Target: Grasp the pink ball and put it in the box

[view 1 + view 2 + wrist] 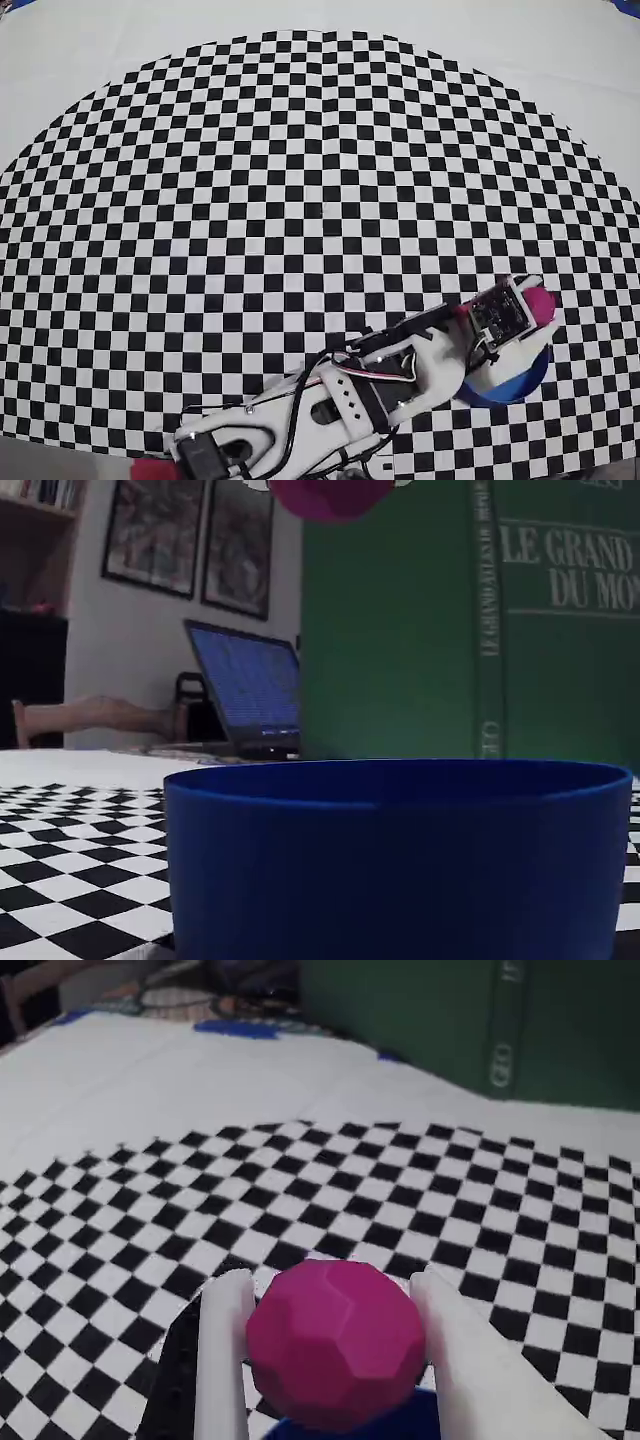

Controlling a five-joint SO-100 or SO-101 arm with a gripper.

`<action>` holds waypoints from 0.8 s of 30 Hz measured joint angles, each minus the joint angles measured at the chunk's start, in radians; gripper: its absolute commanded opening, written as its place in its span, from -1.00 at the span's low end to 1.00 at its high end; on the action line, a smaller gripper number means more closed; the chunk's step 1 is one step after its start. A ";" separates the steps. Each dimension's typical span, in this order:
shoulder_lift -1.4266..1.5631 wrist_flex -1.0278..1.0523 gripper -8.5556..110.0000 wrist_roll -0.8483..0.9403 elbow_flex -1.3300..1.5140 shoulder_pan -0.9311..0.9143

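Overhead view: the white-and-black arm (340,400) reaches from the near edge toward the right over the black-and-white checkered mat (300,180). Its two-finger gripper (540,300) sits at the near right of the mat, above the round shallow bright-blue box (515,385), of which only a crescent of rim and floor shows past the arm. The small faceted magenta-pink ball (541,300) peeks out at the gripper's tip, just beyond a dark circuit board on the wrist.

Wrist view: the pink ball (335,1345) fills the gap between the two white fingers (222,1360), one on each side, both pressed against it. Fingers clamped on the ball. A patch of blue, the box (350,1428), shows directly under the ball. Checkered mat (400,1190) stretches beyond; a green book (450,1020) stands at the far edge.

Fixed view, low at table level: the blue box wall (400,860) fills the near foreground. The ball (330,498) hangs at the top edge, well above the box rim, left of its centre, not touching it. Behind stand a large green book (460,620) and an open laptop (245,690); framed pictures (190,540) on the far wall.
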State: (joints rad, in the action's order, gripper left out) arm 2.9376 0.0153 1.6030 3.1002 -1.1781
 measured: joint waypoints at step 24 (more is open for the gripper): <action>0.003 0.101 -0.85 0.000 0.005 -0.074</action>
State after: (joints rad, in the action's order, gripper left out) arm 2.9406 0.1166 1.6030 3.1048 -1.2517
